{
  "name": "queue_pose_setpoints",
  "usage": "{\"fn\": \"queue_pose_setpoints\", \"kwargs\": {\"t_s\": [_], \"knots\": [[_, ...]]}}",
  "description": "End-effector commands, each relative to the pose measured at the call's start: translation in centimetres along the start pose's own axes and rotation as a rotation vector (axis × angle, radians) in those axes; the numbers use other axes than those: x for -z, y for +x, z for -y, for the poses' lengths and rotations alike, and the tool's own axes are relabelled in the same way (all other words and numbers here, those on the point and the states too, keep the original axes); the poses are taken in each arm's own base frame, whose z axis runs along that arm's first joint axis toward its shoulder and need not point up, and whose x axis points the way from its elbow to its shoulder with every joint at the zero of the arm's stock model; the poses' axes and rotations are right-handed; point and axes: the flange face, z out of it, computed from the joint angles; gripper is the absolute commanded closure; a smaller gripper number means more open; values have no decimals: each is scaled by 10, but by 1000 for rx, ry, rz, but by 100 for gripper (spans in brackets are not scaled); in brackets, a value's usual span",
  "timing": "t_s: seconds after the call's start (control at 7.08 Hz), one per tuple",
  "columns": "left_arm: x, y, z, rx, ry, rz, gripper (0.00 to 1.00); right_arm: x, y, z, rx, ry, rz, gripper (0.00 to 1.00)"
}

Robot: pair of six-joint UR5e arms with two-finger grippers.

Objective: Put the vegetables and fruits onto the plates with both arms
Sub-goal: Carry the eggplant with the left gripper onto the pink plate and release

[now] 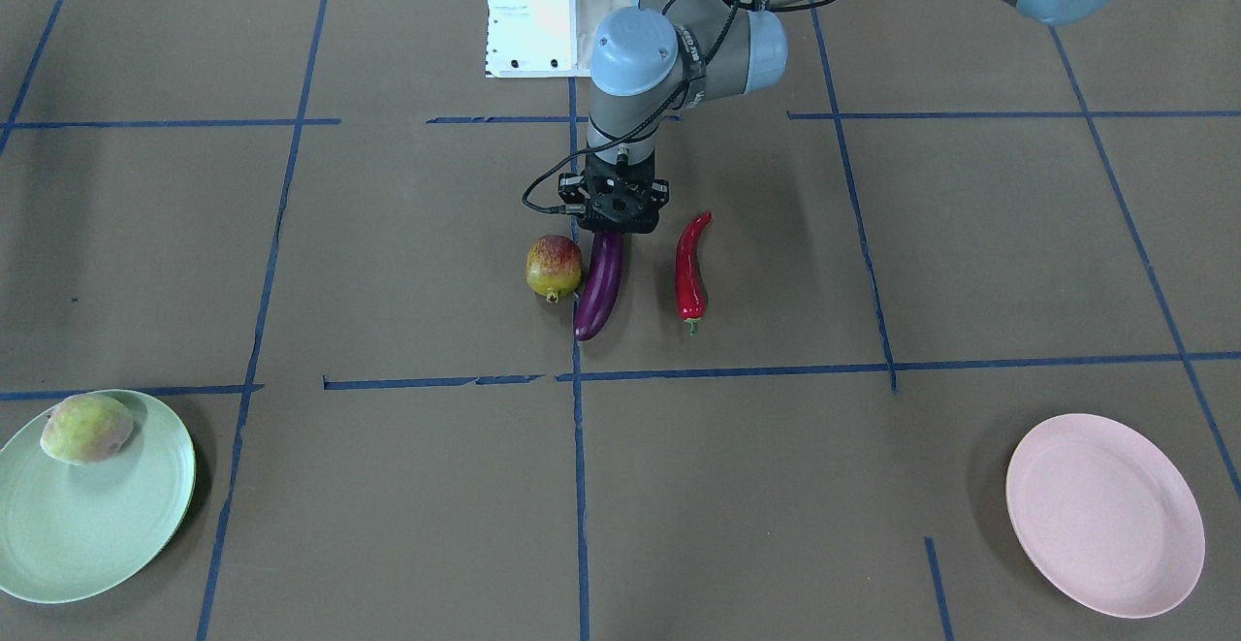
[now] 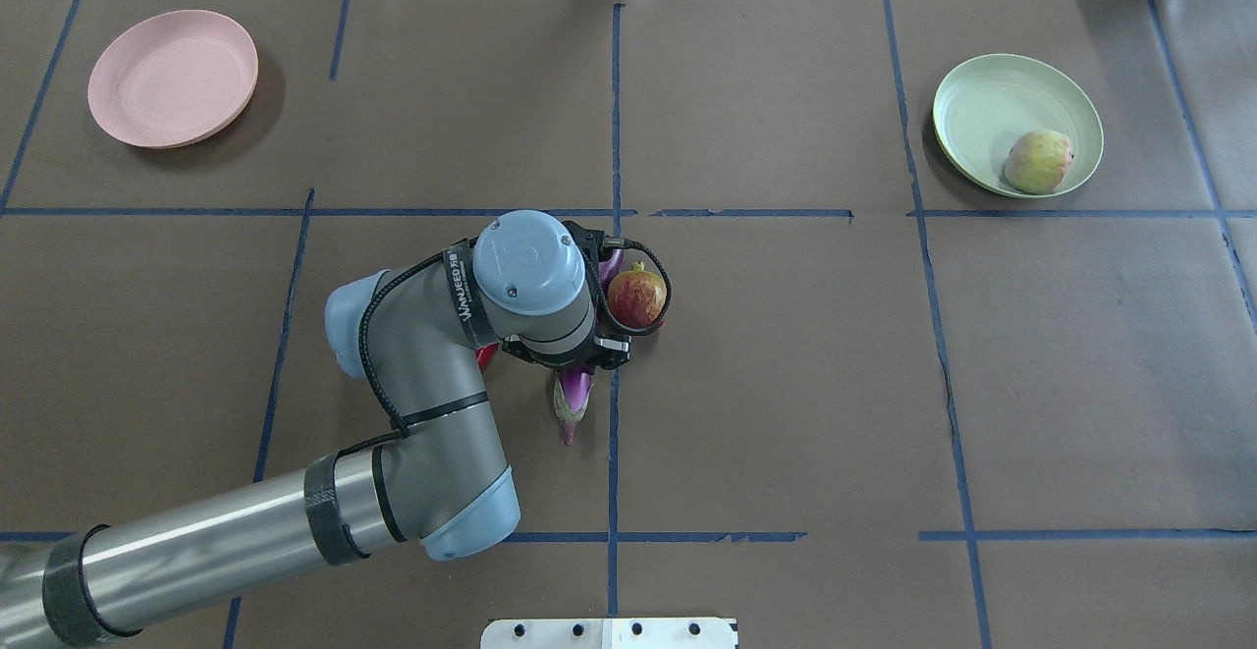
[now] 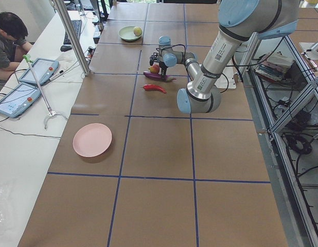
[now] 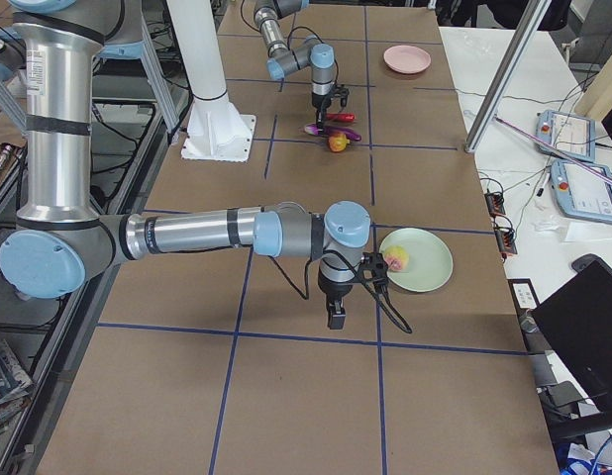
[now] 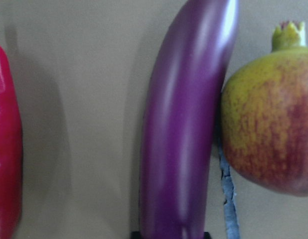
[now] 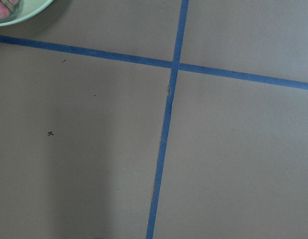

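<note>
- Brown sheeting covers the table [image 1: 388, 263], which is crossed by blue tape lines [image 1: 580, 486] that form a grid; a white base block [image 1: 538, 11] stands at the top centre of the front-facing view.
- At the centre of that view, the purple eggplant [image 1: 601, 287] lies flat on the table, running top to bottom.
- The yellow-green fruit with a red blush [image 1: 554, 267] sits just left of the eggplant and appears to touch it, with its crown tip pointing down in the frame.
- The red chili pepper [image 1: 691, 268] lies to the eggplant's right, apart from it, with its green stem at the lower end.
- The left arm [image 2: 432, 404] enters from the lower left of the overhead view and bends over these three items.
- The left gripper [image 1: 619, 219] points straight down over the upper end of the eggplant; its fingers are hidden, so a grasp cannot be confirmed.
- The left wrist view shows the eggplant filling the middle, the chili at the left edge and the fruit at the right.
- The mint green plate [image 1: 87, 534] sits at the lower left of the front-facing view, with the pale green-pink fruit [image 1: 86, 428] resting on it near the upper rim.
- The pink plate [image 1: 1105, 515] sits at the lower right.
- The right arm [image 4: 207, 233] shows only in the right-side view, where the right gripper [image 4: 337, 315] hangs beside the green plate, well above the table; whether it is open or closed cannot be told.
</note>
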Motion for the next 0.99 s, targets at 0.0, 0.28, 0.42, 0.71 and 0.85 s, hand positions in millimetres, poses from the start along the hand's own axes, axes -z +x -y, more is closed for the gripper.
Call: {"fn": "queue_pose_setpoints", "kwargs": {"t_s": [0.0,0.28,0.42,0.71,0.85], "knots": [[74,-72,52,145,89,31,97,0,0,0,0,0,1,0],[122,-181,156,333,159,97,97,1,-2,1,0,3,2,0],[113,-247,204,349,115,157,97,1,-2,2,-2,3,3,0],[78,-368,267,244,64,286,97,1,-2,2,1,4,5,0],[51,-438,293,177,74,294,97,1,-2,2,2,4,5,0]]}}
